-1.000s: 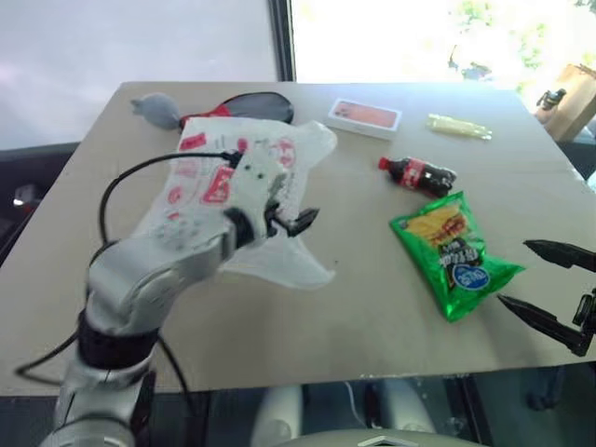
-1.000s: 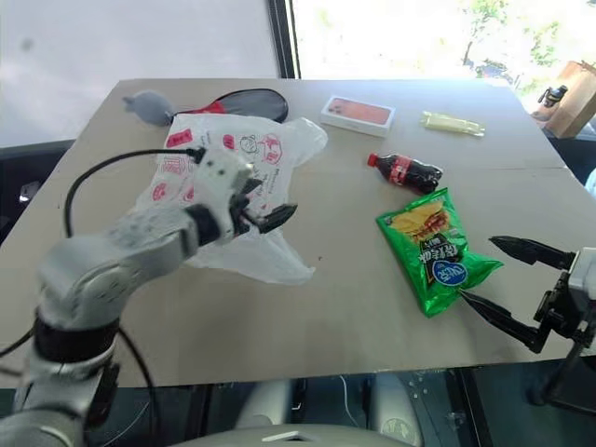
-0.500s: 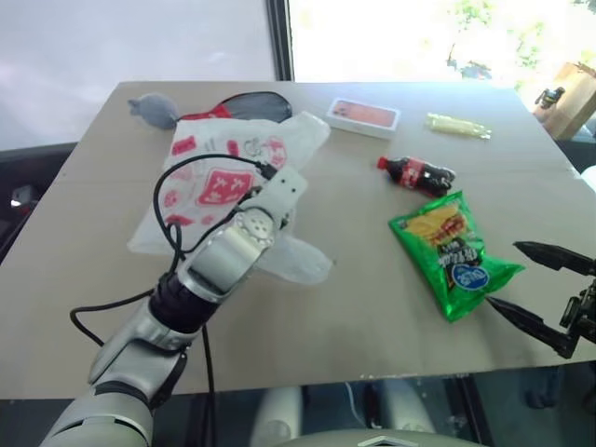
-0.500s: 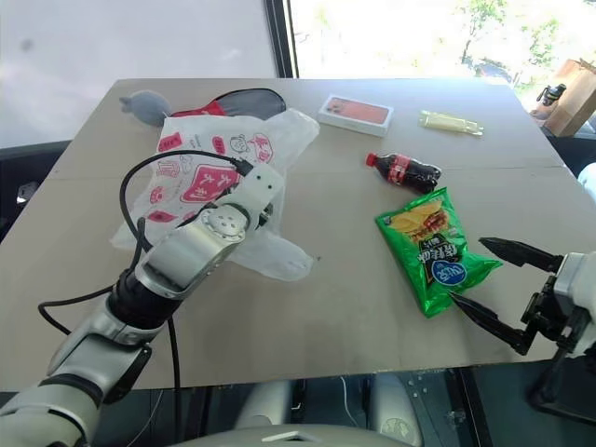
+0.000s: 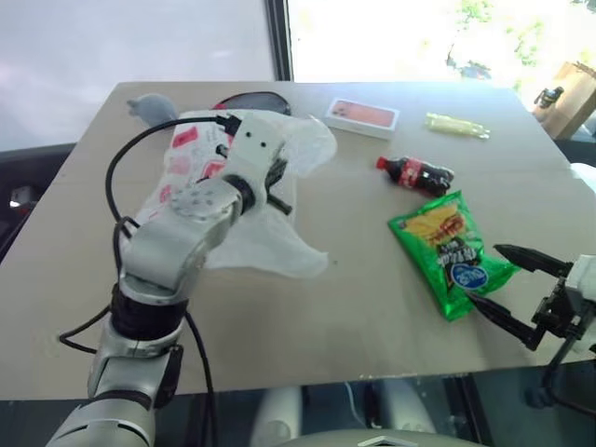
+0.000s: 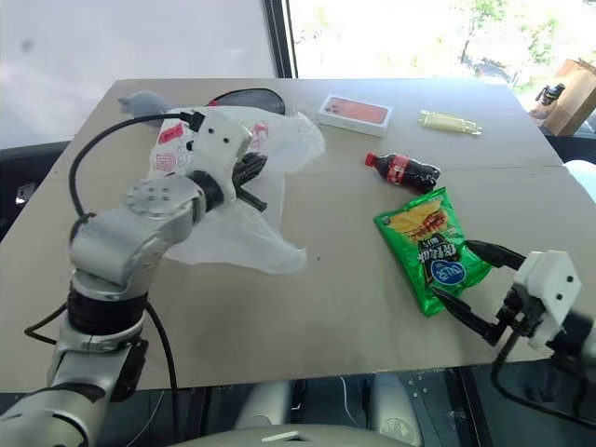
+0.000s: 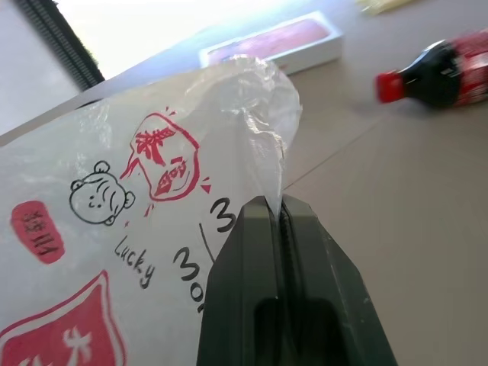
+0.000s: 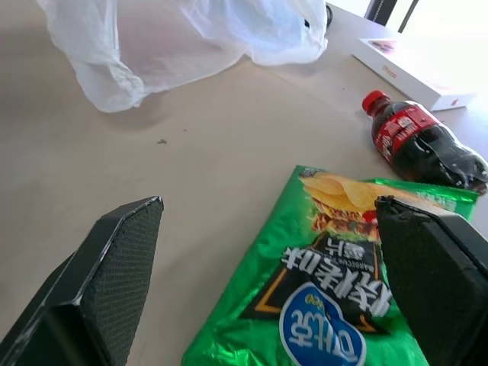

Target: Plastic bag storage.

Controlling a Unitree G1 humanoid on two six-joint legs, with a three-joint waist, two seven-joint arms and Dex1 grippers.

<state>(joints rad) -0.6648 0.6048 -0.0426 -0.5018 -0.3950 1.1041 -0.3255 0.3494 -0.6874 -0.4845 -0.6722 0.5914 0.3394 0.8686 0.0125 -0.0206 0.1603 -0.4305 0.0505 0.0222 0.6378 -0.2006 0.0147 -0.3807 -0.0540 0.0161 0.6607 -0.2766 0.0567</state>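
The plastic bag (image 5: 244, 200) lies on the far left part of the tabletop (image 5: 307, 307), with a fold of its thin film pinched in the left claw (image 7: 280, 210), whose fingers are pressed flat together on it; part of the bag is raised off the surface there, while the lower flap is spread on the tabletop. The right claw (image 8: 267, 252) is held wide apart and empty near the front right edge, just beside the green chip packet (image 5: 454, 251), and well apart from the bag. A cola bottle (image 5: 416, 173), a phone box (image 5: 364, 115), a yellow packet (image 5: 458, 126) and a dark paddle-shaped thing (image 6: 244, 97) behind the bag are also seen. The step in hand is judged to be gathering the bag for storage. For this to be done well, the pinch should be kept firm, since the film is slippery and only a small fold is held. The lift should be made slowly so that the loose flap is not dragged across the other things. The free claw could be brought over to take a second corner, so that the bag can be folded rather than bunched.
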